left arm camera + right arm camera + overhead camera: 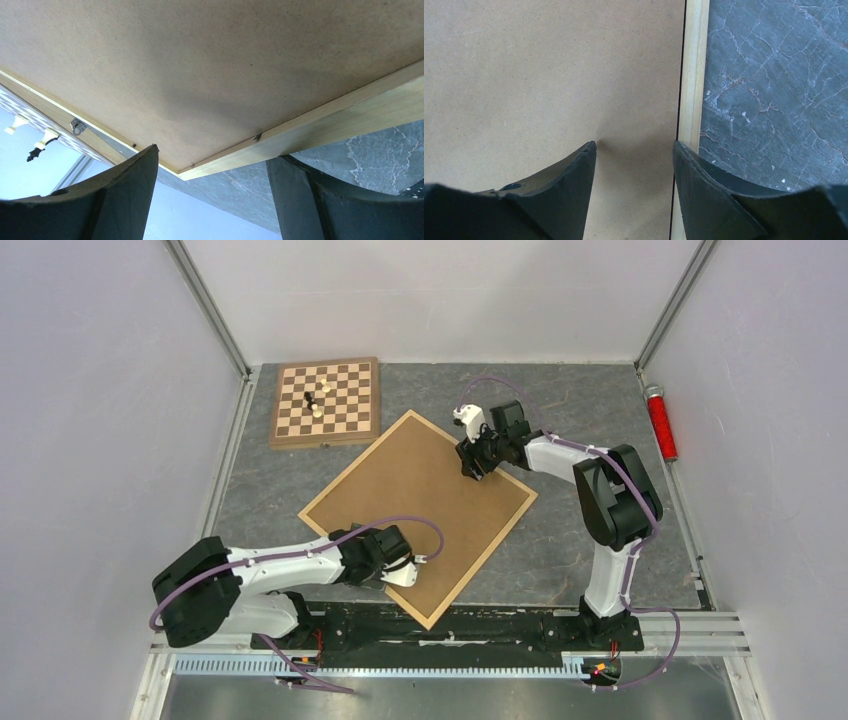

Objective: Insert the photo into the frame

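Note:
The frame (484, 561) of light wood lies flat on the grey table, turned like a diamond, with the brown backing board (420, 490) filling it. The photo is hidden. My left gripper (420, 562) hovers open over the board's near part; in the left wrist view the board (200, 65) fills the top and a corner of the frame (325, 124) shows between the spread fingers of the gripper (212, 153). My right gripper (470, 472) stands open, low over the board (549, 75) at its far right side. The gripper (634, 143) holds nothing and one tip is over the frame's strip (694, 75).
A checkered chessboard (326, 400) with a few pieces (313, 402) lies at the back left, just beyond the frame's far corner. A red cylinder (660, 422) rests along the right rail. A small metal clasp (76, 126) sits on the chessboard's edge. White walls enclose the table.

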